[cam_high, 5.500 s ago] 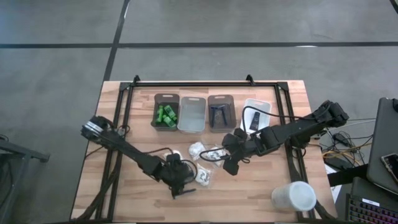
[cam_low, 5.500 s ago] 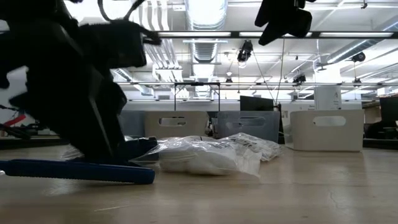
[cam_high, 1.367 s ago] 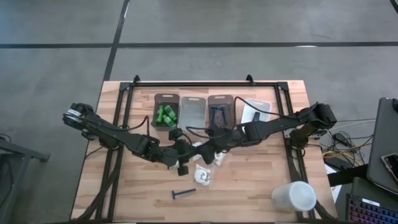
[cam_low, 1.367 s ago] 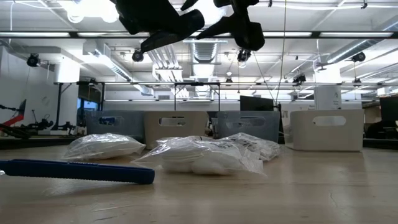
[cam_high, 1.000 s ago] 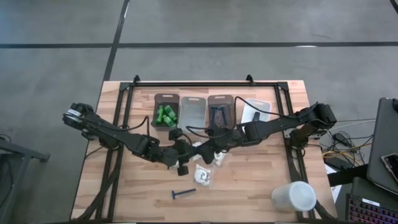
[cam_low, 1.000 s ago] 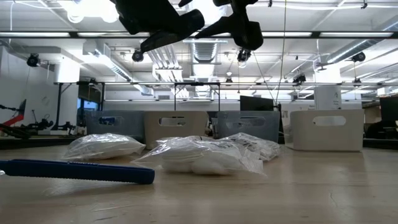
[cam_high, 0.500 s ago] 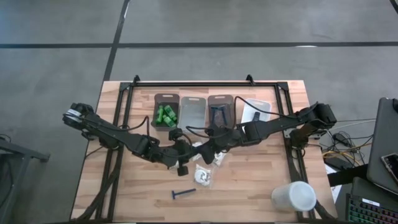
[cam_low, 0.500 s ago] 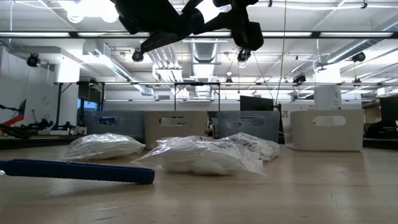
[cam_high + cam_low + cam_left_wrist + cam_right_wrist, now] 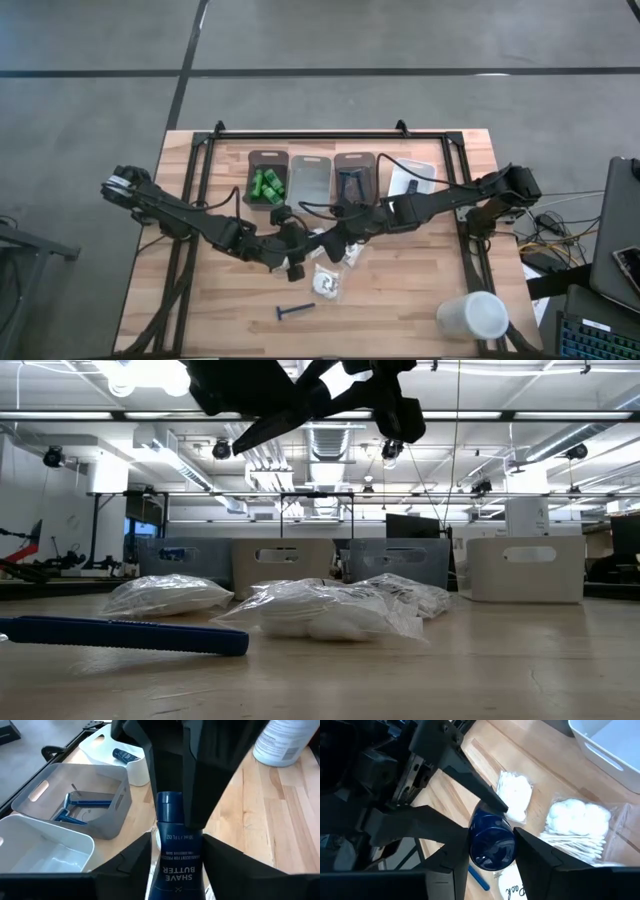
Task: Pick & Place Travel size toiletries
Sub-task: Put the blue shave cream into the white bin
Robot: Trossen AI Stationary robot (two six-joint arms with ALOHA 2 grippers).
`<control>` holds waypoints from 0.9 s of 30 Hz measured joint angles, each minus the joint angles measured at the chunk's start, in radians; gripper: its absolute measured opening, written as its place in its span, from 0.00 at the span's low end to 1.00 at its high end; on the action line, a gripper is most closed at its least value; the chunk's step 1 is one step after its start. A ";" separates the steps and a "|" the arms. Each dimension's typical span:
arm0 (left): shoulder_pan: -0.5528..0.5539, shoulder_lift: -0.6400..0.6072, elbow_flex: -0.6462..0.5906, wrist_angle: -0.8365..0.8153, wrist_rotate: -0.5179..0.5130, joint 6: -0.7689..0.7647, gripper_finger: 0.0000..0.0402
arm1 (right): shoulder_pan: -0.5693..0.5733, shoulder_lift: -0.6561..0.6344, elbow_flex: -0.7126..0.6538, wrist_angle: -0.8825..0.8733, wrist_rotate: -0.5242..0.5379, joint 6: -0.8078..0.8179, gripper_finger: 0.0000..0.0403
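Tool-to-tool handover is what this looks like. The left tool (image 9: 177, 865) is clamped on the label end of a dark blue shave butter tube (image 9: 176, 827), with 1 finger pressed to each side. The right tool (image 9: 491, 855) meets it head-on, and its 2 fingers close against the cap end of the same tube. Both tools therefore appear to grip 1 item at once, held in the air above the worktop (image 9: 420, 290).

The white bin (image 9: 430, 172) is the useful landmark, since another dark tube (image 9: 125, 755) already lies in it. The held tube hangs well apart from that bin, toward the worktop's middle and the front. Its long axis runs along the line joining the 2 tools, cap pointing to the bin's side. The right arm reaches in from that side, so it is the nearer one for the delivery. In my judgement the left tool must let go before the tube can travel.

Directly under the meeting point, away from the white bin, lie white wrapped packets (image 9: 327, 283). A loose blue razor (image 9: 295, 312) lies further front still. Beside the white bin stands a grey bin (image 9: 115, 815) holding razors, then a clear bin (image 9: 308, 182). The farthest bin holds green bottles (image 9: 266, 185). A large white cup (image 9: 473, 315) lies at the front edge on the bin's side.
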 joint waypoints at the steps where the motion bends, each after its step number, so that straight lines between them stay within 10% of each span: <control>1: -0.001 0.000 0.000 0.000 -0.004 -0.009 0.45 | 0.000 0.000 0.000 -0.001 0.004 -0.003 0.31; 17: -0.027 -0.053 0.000 -0.397 0.002 -0.268 0.64 | -0.004 -0.084 0.000 -0.330 0.247 -0.028 0.31; 27: -0.028 -0.060 -0.031 -0.514 -0.005 -0.354 0.63 | -0.008 -0.255 0.000 -0.865 0.550 0.221 0.30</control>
